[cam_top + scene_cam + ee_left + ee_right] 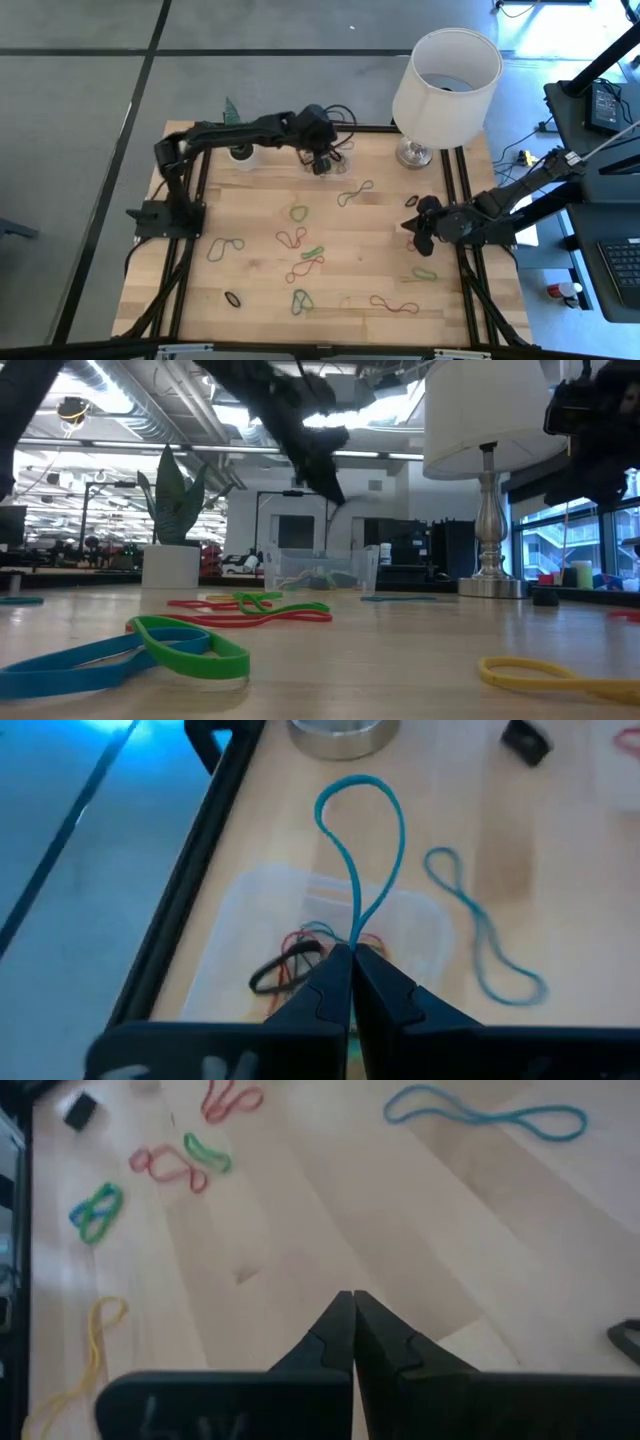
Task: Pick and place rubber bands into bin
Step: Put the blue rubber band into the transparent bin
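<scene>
Over small shallow clear plastic bin (330,920): left gripper (352,958) pinched shut on thin blue rubber band (360,840). Few loops already inside; many scattered rubber bands (300,240) left. Right gripper (352,1308) closed, empty.

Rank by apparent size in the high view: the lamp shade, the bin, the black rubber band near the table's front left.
1. lamp shade, though it stands nearer the camera.
2. bin, partly hidden under the left gripper.
3. black rubber band.
</scene>
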Controlling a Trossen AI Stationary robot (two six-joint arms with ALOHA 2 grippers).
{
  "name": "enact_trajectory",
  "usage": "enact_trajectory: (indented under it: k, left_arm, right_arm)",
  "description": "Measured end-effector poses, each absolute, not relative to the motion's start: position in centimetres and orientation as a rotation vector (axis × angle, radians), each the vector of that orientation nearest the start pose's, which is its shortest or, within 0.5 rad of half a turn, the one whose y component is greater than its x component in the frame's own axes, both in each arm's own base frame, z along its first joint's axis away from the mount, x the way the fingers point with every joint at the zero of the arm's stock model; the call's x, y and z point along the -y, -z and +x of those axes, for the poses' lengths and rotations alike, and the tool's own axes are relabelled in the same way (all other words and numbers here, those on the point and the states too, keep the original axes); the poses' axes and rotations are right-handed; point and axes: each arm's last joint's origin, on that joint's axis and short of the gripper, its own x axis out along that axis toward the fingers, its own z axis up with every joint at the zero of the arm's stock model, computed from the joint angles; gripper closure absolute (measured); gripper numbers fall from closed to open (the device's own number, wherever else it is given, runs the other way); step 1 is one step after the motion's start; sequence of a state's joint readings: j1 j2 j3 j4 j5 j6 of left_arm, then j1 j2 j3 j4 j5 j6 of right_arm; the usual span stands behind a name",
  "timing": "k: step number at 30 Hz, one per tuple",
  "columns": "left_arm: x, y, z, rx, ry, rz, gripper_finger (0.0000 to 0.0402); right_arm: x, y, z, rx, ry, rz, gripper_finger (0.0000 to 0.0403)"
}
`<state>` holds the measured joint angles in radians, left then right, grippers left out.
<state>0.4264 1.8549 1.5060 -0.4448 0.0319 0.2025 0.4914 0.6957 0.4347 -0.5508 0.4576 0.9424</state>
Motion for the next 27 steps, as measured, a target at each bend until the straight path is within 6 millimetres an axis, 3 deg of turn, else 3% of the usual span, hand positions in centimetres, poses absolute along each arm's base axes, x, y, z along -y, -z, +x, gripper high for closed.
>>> enact_trajectory:
  k: [4, 9, 16, 27]
  left_arm:
    - [-18.6, -22.8, 38.6, -0.848, -0.296, -0.018, 0.0400]
    - [-18.9, -19.8, 39.1, -0.927, -0.300, -0.082, 0.0400]
    - [-18.4, -19.1, 39.5, -0.948, -0.270, -0.050, 0.0390]
    - [-18.2, -19.1, 39.1, -0.989, -0.292, -0.107, 0.0280]
  right_arm:
    - [-4.8, -20.1, 12.8, -0.632, 0.330, 0.552, 0.0399]
    - [-4.3, -20.1, 13.0, -0.614, 0.367, 0.569, 0.0399]
    - [-3.7, -20.1, 13.2, -0.600, 0.414, 0.584, 0.0399]
    - [-3.1, -20.1, 13.4, -0.594, 0.454, 0.588, 0.0399]
